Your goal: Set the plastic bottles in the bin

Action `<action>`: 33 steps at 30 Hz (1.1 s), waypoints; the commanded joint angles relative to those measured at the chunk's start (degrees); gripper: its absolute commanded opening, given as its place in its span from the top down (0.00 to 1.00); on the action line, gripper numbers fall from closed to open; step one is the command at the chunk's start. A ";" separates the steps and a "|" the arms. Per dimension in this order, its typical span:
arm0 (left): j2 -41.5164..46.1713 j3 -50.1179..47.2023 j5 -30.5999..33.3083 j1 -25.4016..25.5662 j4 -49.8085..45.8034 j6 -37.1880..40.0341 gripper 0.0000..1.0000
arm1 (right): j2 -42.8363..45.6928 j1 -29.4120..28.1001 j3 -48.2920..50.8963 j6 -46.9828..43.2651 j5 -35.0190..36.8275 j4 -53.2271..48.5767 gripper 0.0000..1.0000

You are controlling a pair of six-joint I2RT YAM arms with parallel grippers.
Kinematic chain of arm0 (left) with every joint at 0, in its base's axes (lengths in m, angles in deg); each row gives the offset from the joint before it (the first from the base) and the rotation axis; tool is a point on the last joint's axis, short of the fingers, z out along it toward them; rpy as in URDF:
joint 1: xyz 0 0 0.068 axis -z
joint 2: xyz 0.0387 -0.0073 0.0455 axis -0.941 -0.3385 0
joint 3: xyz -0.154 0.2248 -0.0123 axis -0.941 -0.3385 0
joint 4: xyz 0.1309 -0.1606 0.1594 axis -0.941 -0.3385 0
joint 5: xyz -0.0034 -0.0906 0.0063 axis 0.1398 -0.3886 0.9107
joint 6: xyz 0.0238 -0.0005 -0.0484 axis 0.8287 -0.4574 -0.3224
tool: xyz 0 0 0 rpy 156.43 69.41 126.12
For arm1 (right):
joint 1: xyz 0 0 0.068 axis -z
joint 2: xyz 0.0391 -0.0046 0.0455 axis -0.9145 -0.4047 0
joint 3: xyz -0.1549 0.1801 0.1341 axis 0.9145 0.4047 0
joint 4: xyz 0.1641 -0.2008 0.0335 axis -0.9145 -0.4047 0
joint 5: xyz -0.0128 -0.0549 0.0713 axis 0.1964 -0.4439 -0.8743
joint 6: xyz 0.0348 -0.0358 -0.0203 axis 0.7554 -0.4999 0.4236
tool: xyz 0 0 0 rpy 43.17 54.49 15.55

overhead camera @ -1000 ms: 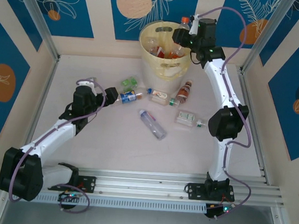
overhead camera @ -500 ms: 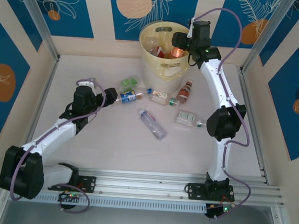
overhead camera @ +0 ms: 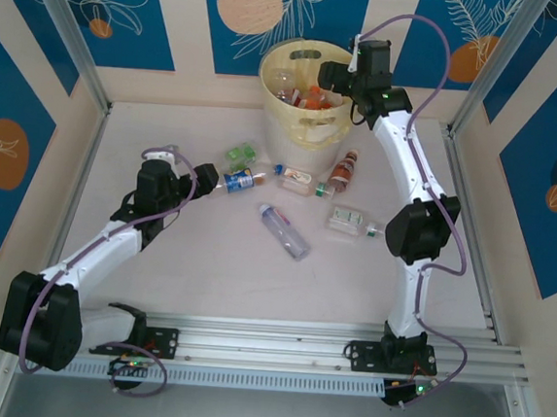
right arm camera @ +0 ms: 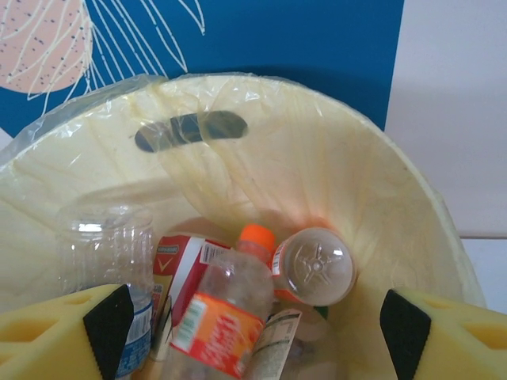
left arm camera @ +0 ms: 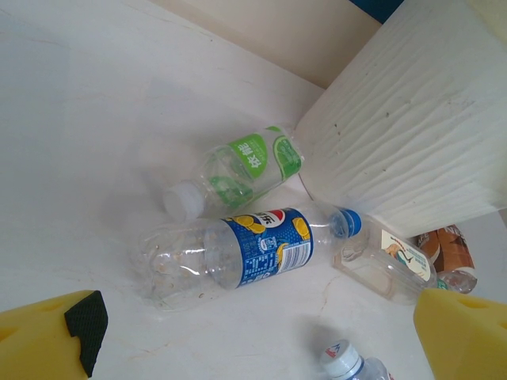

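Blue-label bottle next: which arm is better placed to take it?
Left, most likely. The left gripper is open, right beside the blue-label bottle. The right gripper hangs open over the bin, farther away.

bin [overhead camera: 303, 123]: 1 | plastic bottles [overhead camera: 284, 231] lying on the surface [overhead camera: 206, 261]: 6 | plastic bottles visible inside the bin: at least 4 | arms [overhead camera: 110, 243]: 2

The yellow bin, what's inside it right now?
Inside the bin are an orange-capped bottle, a clear bottle and a bottle showing its base. Whatever lies beneath them is covered.
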State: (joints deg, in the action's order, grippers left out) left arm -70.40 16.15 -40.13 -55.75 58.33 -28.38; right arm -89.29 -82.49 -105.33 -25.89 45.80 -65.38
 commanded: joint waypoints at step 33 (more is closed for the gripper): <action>-26.86 23.19 -11.82 -1.54 -15.21 19.57 0.00 | 51.10 3.63 64.55 -2.60 -9.97 28.01 0.01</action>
State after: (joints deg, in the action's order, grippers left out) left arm -95.01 36.23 -48.29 -56.61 47.60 -14.24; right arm -39.80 -79.37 -40.94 -28.20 36.25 -40.66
